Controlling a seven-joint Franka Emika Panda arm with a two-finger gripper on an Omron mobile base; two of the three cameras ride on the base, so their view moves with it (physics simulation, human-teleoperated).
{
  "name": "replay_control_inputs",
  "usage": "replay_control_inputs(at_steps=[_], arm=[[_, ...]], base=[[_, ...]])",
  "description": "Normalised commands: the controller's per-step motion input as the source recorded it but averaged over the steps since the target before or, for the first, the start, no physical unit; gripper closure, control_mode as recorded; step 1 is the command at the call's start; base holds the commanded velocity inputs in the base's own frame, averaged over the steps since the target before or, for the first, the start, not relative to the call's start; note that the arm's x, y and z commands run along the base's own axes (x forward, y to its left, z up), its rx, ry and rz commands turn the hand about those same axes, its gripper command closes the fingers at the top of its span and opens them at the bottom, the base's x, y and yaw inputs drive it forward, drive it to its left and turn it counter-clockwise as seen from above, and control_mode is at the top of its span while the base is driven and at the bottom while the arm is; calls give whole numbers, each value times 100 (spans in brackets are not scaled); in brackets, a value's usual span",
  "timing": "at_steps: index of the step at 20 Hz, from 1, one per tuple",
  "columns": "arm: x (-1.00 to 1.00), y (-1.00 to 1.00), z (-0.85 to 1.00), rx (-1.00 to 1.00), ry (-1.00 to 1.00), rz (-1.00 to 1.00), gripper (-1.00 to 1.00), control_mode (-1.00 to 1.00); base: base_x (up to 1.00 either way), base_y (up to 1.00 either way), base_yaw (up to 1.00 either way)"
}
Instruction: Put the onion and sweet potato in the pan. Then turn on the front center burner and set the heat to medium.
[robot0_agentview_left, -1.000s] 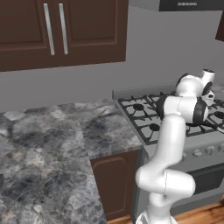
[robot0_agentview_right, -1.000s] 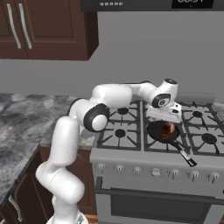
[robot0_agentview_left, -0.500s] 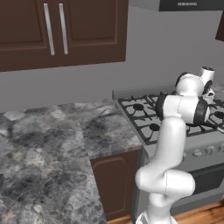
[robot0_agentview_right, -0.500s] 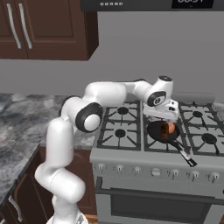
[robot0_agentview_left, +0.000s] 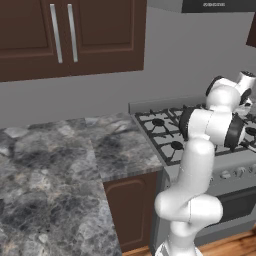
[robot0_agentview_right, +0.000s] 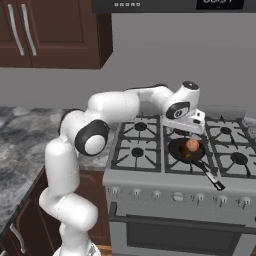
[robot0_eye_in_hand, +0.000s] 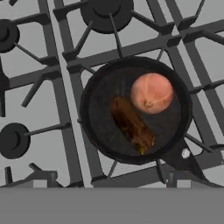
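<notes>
The black pan (robot0_eye_in_hand: 98, 127) rests on the grate of the middle column's front row, its handle pointing to the front right. Inside it lie the round orange-tan onion (robot0_eye_in_hand: 152, 92) and, beside it, the dark reddish-brown sweet potato (robot0_eye_in_hand: 131, 124). The front center burner cap is hidden beneath the pan. My gripper (robot0_eye_in_hand: 109, 181) hovers above the pan, open, with nothing between its fingers. From the right base view, the gripper (robot0_agentview_right: 187, 131) hangs just behind and over the pan (robot0_agentview_right: 177, 149), where the onion (robot0_agentview_right: 192, 145) shows.
The steel range (robot0_agentview_right: 150, 175) has a row of knobs (robot0_agentview_right: 177, 196) along its front panel. Other burners (robot0_eye_in_hand: 105, 13) surround the pan. A grey stone counter (robot0_agentview_left: 60, 170) lies left of the range (robot0_agentview_left: 165, 130), with dark cabinets above.
The hand has drawn up a little above the pan and the arm's elbow has swung left. Onion and sweet potato lie still in the pan.
</notes>
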Motion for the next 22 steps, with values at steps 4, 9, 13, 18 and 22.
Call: replay_control_inputs(at_steps=[4,9,13,18,22], arm=[[-73,-28,0,12,-15,0,-100,-100],[-53,-10,0,14,-22,0,-100,-100],[-56,-3,2,10,-26,1,-100,-100],[-57,-4,8,2,-19,3,-100,-100],[-48,-11,3,0,-18,4,-100,-100]], base=[[0,0,0],[0,0,0],[0,0,0],[0,0,0],[0,0,0]])
